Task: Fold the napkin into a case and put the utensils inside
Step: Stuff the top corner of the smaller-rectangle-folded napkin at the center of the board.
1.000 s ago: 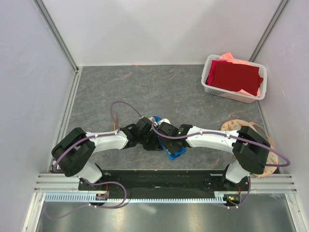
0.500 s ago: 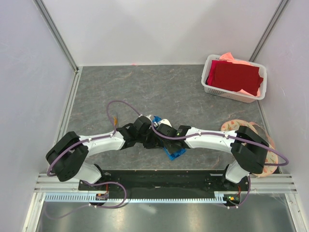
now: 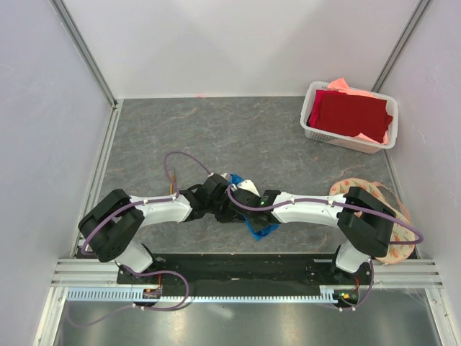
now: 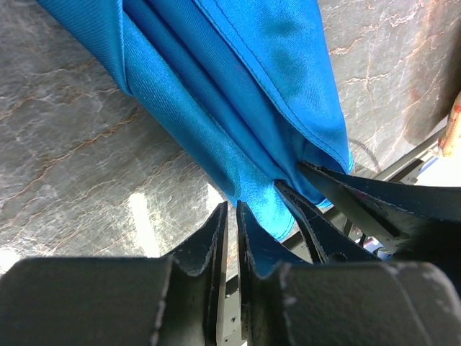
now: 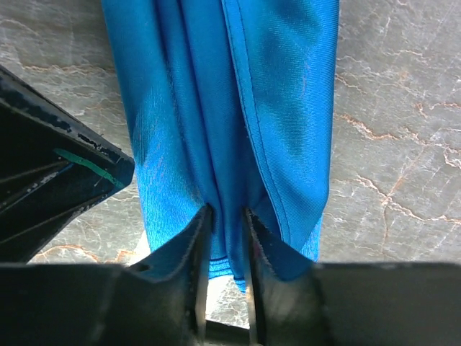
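At counter centre, near edge: the napkin (image 5: 238, 108), gathered into a narrow strip of long pleats, lying on the counter (image 3: 238, 137) where my two arms meet.
Right claw (image 5: 227, 216): closed to a narrow gap astride one pleat at the strip's end; blue cloth fills the space between the fingers, so I count it as holding the napkin.
Left claw (image 4: 232, 216): drawn narrow, only a slit between its fingers (image 4: 216, 234); the cloth's tip lies against one finger, and whether any is nipped I cannot tell.
Just changed: both claws have come in from a wider stance over the last second, the right one the more.
Meaning for task: I judge a pinch on this end is being taken, ready to lift or turn it over; the case is not yet made.
Against earlier top view: less blue shows below the right arm, now a small bunch rather than a flat ribbed tab; the right elbow sits slightly further left; the left arm is back about where it was.
Utensils: something slim and orange-handled lies on the counter just behind my left forearm.
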